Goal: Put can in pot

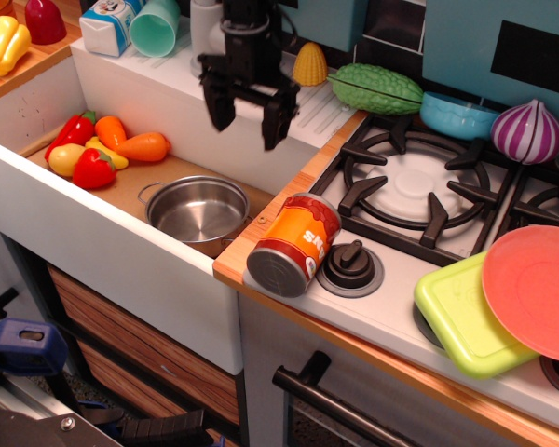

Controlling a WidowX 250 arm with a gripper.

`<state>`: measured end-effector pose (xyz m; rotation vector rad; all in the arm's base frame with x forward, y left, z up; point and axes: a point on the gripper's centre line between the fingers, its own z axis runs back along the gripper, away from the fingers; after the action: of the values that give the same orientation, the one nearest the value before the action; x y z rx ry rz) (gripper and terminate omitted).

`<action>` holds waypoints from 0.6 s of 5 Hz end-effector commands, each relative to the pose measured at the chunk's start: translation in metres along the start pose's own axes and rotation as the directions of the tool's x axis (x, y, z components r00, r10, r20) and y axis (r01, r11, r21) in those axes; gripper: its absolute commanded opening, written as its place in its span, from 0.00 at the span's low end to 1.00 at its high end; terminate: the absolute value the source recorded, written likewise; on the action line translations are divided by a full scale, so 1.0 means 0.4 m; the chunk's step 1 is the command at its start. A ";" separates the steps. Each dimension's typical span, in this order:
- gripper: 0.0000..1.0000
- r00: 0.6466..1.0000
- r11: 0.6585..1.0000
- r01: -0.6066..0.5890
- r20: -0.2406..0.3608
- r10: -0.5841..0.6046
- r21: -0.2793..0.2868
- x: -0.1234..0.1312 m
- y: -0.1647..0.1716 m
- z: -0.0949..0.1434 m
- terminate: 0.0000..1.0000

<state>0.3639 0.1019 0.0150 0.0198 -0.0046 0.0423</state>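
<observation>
The gripper (pixel 247 116) hangs open and empty above the back ledge of the sink (pixel 121 242), its two black fingers (pixel 217 104) spread apart and pointing down. It is well apart from the can (pixel 293 244), which lies on its side on the wooden strip between sink and stove (pixel 419 186), near the front edge of the counter, one grey end facing forward. The can's side touches or sits just beside the black knob (pixel 351 264). The pot (pixel 198 210) stands upright in the sink's right front corner, just left of the can and lower than it, with nothing inside.

At the sink's left back corner lie toy vegetables (pixel 102 149). Along the back ledge stand a milk carton (pixel 109 25) and a mint cup (pixel 156 25) on its side. A green gourd (pixel 374 88) lies at the back behind the stove. At the right front corner a red plate (pixel 536 289) overlaps a lime-green lid (pixel 461 317).
</observation>
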 end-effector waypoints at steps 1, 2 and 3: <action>1.00 0.995 0.995 -0.041 0.098 0.032 0.087 -0.031 -0.041 0.205 0.00; 1.00 0.994 0.993 -0.057 0.097 0.046 0.105 -0.082 -0.099 0.232 0.00; 1.00 0.995 0.991 -0.045 0.092 0.033 0.127 -0.161 -0.149 0.224 0.00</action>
<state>0.2843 0.0268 0.0831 0.1443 -0.0341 0.0782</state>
